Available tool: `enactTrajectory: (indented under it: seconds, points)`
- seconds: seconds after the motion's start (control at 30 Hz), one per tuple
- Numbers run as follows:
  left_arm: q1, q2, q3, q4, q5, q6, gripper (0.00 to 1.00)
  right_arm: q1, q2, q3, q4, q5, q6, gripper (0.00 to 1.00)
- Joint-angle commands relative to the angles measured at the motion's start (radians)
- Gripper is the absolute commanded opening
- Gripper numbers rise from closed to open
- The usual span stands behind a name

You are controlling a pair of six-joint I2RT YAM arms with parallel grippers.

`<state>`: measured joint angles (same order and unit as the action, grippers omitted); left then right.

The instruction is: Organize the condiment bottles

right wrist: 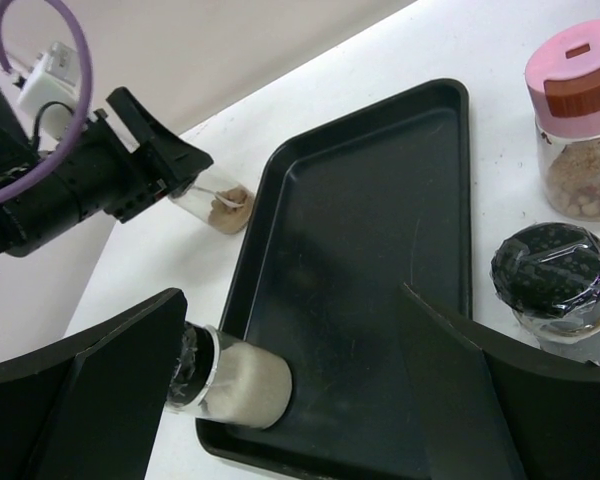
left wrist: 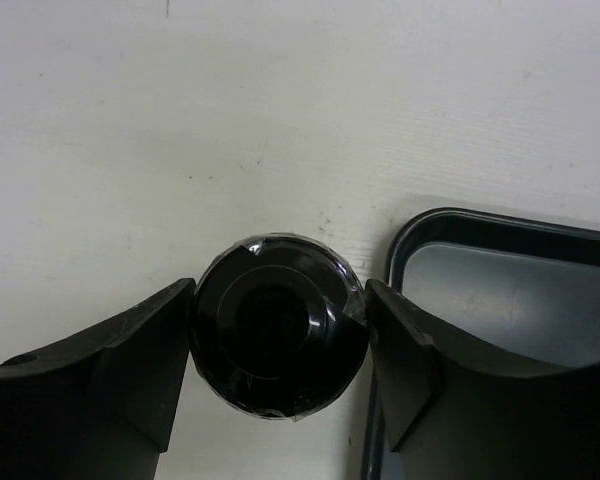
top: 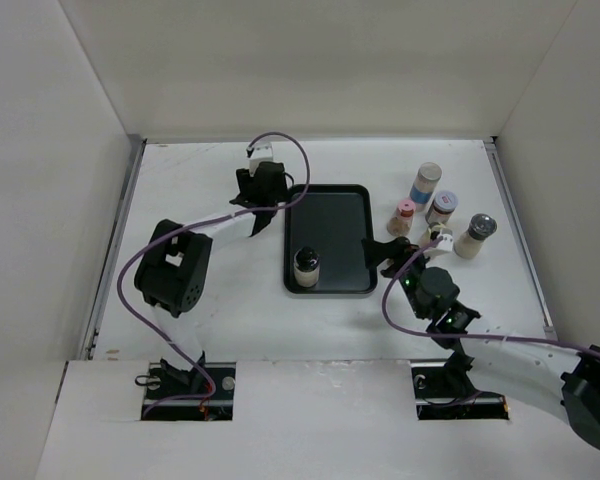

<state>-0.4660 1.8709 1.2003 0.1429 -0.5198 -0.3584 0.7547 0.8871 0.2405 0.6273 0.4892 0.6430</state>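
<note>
While our left gripper [left wrist: 278, 318] is pinching a black-capped spice jar [right wrist: 218, 207] by its cap, we are judging it light, rigid, slick; our right gripper [right wrist: 290, 330] is hanging open.

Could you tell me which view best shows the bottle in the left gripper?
Left wrist: the bottle, black cap up, fills the left gripper. Right wrist shows its glass side; top external hides it.
</note>
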Motion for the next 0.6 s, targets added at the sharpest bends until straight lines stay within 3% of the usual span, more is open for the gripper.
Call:
enactTrajectory:
  seconds: [0.0, 0.2, 0.57]
  points:
    - [-0.013, -0.188, -0.001, 0.09, -0.034, 0.027, 0.35, 0.013, -0.027, 0.036, 0.034, -0.009, -0.019, 0.91]
    - [-0.137, -0.325, 0.002, 0.087, 0.006, 0.038, 0.35, 0.015, -0.075, 0.017, 0.032, 0.011, -0.022, 0.9]
    - [-0.461, -0.296, -0.056, 0.116, 0.017, 0.022, 0.34, -0.042, -0.416, -0.087, -0.067, 0.273, -0.006, 0.89]
